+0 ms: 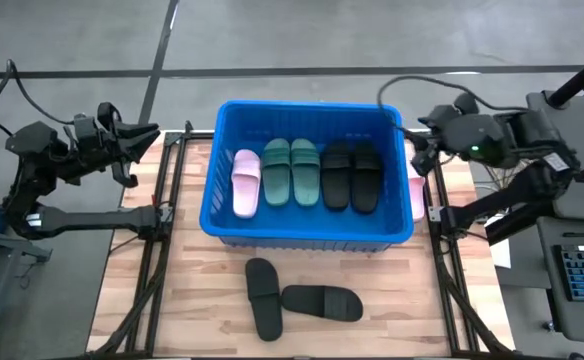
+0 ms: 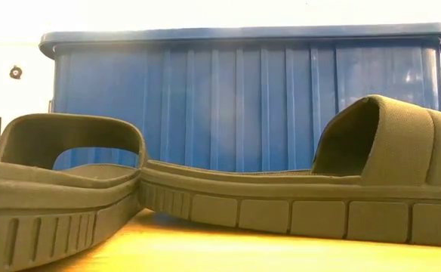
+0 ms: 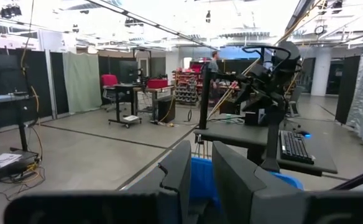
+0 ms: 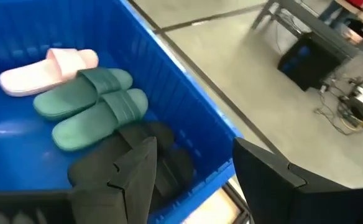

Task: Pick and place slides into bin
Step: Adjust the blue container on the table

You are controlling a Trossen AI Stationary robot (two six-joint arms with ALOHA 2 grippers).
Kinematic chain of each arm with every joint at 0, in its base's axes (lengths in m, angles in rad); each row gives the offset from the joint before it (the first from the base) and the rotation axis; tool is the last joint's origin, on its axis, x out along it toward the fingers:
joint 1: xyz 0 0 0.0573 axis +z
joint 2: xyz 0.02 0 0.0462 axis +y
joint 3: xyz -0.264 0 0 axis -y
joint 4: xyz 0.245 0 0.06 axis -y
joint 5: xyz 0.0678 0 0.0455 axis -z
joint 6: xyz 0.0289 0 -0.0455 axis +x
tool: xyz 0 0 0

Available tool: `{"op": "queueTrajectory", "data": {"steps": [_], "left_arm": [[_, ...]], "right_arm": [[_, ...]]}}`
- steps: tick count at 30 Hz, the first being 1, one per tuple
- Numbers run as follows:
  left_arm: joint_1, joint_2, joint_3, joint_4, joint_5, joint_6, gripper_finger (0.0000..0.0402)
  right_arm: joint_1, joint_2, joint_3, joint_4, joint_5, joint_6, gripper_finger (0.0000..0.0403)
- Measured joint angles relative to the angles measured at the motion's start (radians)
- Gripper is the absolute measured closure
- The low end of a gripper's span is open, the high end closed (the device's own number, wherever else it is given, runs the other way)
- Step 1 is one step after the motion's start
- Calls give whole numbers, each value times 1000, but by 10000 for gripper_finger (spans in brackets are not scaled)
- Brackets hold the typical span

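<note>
The blue bin (image 1: 307,232) stands mid-table. On its floor lie a pink slide (image 1: 245,181), two green slides (image 1: 291,171) and two black slides (image 1: 351,175), side by side on their soles. Two more black slides (image 1: 262,297) (image 1: 322,302) lie on the table in front of the bin, touching. Another pink slide (image 1: 416,195) lies just outside the bin's right wall. My left gripper (image 1: 150,137) hovers left of the bin, its fingers a little apart around nothing. My right gripper (image 4: 200,186) hangs open above the bin's right rim, holding nothing.
Black metal frame rails (image 1: 162,215) run along both sides of the wooden tabletop. A keyboard (image 1: 582,275) sits on a stand beyond the right edge. Bare wood shows in front of the bin, on either side of the two black slides.
</note>
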Motion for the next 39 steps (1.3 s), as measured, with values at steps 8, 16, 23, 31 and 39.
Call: {"op": "queueTrajectory", "data": {"steps": [8,16,23,31,39], "left_arm": [[0,0,0,0,-21,-51,349],[0,1,0,-17,-56,-53,349],[0,1,0,-17,-72,-53,350],[0,1,0,-16,-79,-53,350],[0,1,0,-16,-98,-52,350]], "right_arm": [[0,-194,-218,-11,-61,-33,209],[-1,-405,-489,-13,-181,5,213],[-1,-520,-696,-7,-199,64,208],[-1,-549,-911,-7,-264,64,172],[-1,-549,-1041,2,-199,27,170]]}}
